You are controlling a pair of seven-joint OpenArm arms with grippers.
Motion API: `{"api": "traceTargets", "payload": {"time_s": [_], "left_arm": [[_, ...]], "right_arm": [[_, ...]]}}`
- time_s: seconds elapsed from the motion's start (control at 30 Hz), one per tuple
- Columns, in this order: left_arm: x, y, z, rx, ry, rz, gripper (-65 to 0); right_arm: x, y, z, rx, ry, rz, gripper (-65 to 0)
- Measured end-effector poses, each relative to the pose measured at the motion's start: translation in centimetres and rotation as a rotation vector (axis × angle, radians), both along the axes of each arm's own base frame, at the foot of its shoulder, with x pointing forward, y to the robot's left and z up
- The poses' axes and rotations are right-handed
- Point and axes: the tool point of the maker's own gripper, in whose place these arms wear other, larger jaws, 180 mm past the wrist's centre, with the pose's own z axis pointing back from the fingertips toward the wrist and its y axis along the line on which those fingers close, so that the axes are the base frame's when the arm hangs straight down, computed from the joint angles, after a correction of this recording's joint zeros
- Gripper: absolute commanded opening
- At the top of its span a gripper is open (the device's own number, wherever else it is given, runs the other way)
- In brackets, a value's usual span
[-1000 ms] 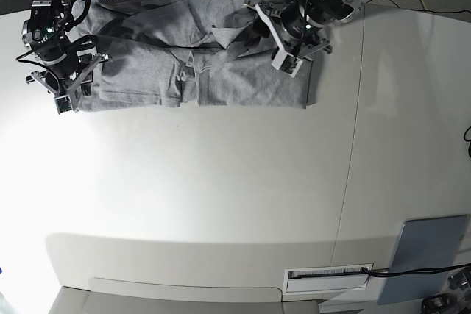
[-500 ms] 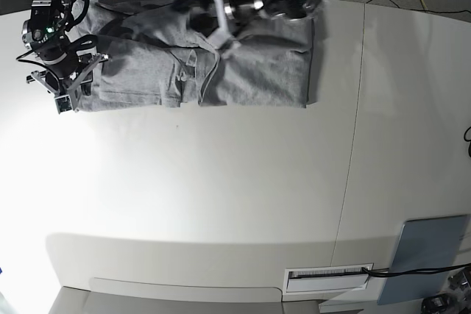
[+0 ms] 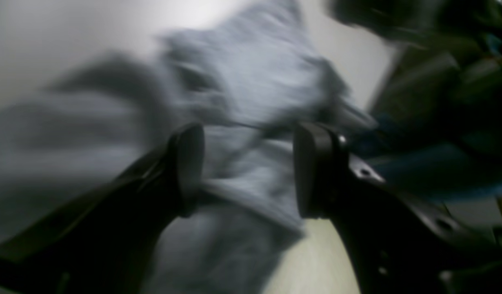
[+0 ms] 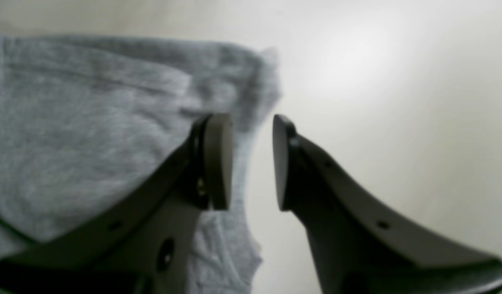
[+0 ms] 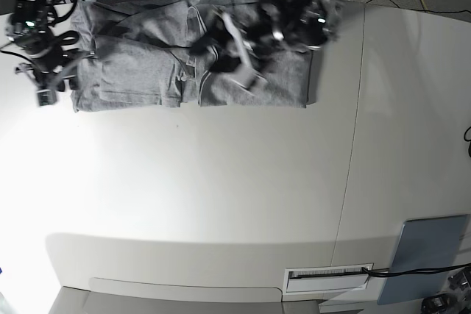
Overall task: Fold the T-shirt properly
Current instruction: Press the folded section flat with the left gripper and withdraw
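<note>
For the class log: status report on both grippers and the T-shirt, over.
Left gripper open above the T-shirt, blurred. Right gripper open at the shirt's edge, nothing between its pads. Shirt lies flat, partly folded. Nothing in the way.

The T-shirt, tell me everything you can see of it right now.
The T-shirt is heather-grey, soft knit cotton by its look, lying folded into a wide, wrinkled band along the table's far edge. Dark patches, perhaps print, show along its far side. A creased ridge runs across near its middle. The left gripper, blurred, is open over the folds near the middle. The right gripper is open at one end, with only the edge of the cloth behind its gap.
</note>
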Motion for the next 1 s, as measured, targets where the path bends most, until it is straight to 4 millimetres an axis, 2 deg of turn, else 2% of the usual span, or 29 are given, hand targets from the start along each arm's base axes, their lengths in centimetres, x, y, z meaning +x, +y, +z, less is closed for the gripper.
{"api": "traceTargets", "payload": {"time_s": [0.1, 0.2, 0.3, 0.47, 0.57, 0.7, 0.8, 0.93, 1.0], "left_arm": [[0.5, 1.3, -1.1, 0.062, 0.014, 0.047, -29.7], [-0.3, 0.7, -2.5, 0.134, 0.036, 0.036, -29.7], [-1.2, -1.2, -3.3, 0.154, 0.038, 0.007, -29.7], [-3.9, -5.9, -4.0, 0.132, 0.047, -0.123, -29.7], [-3.2, -7.8, -2.6, 0.095, 0.011, -0.146, -29.7], [-0.9, -9.7, 1.1, -0.033, -0.063, -0.157, -29.7], [0.9, -9.0, 1.9, -0.036, -0.081, -0.12, -29.7], [4.4, -5.1, 2.3, -0.004, -0.118, -0.005, -29.7], [5.1, -2.8, 1.7, 0.027, -0.122, 0.019, -29.7]], "right_arm": [[-0.1, -1.0, 1.1, 0.023, -0.03, -0.024, -47.4], [-0.3, -1.4, 1.2, 0.018, -0.026, -0.027, -47.4], [-0.3, -1.3, 1.2, 0.022, -0.026, -0.028, -47.3], [-0.7, -1.4, 0.8, 0.022, 0.005, -0.032, -47.3], [-0.9, -1.4, 0.7, 0.022, 0.013, -0.033, -47.4], [-1.0, -1.4, 0.6, 0.021, 0.016, -0.034, -47.4], [-1.6, -1.6, 0.4, 0.009, 0.038, -0.025, -47.3], [-2.5, -3.4, 0.7, -0.087, 0.095, 0.006, -47.3], [-2.9, -4.2, 0.9, -0.124, 0.131, 0.016, -45.3]]}}
